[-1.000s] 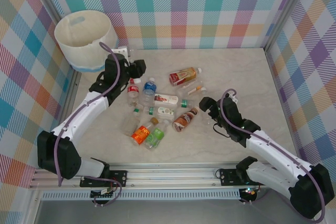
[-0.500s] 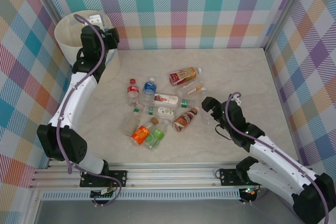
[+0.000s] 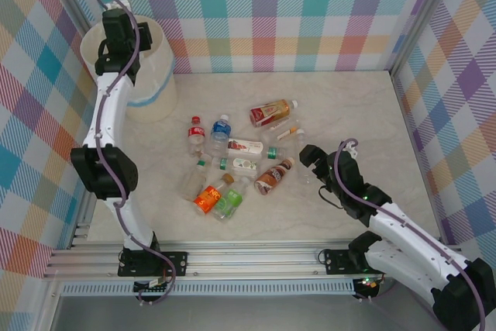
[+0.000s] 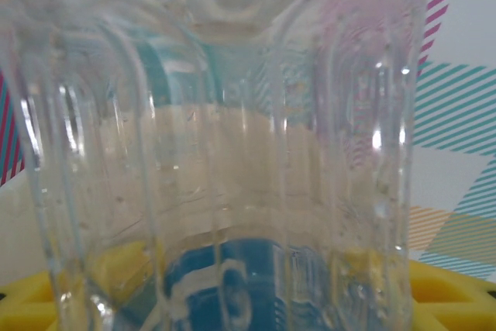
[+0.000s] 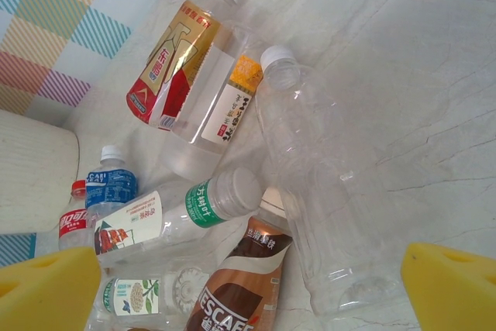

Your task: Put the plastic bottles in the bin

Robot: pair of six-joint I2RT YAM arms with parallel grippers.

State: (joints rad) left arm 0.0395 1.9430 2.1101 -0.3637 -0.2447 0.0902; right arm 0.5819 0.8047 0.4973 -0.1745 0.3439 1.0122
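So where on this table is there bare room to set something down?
Bare table runs from the plastic bottles to the right wall, along the back wall right of the bin, and along the front rail. The middle is crowded with bottles, with the right tool at the pile's right edge.

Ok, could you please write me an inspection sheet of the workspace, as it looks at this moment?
Surface: pale marbled table, no spill seen.
Job's things: many plastic bottles lie clustered mid-table; bin stands at the far left corner.
Clutter: nothing seen.
Grippers: left gripper holds a clear bottle over the bin; right gripper open, at the cluster's right side.
Cables: a purple cable loops along each arm.
Surroundings: plaid walls; metal rail at the near edge.
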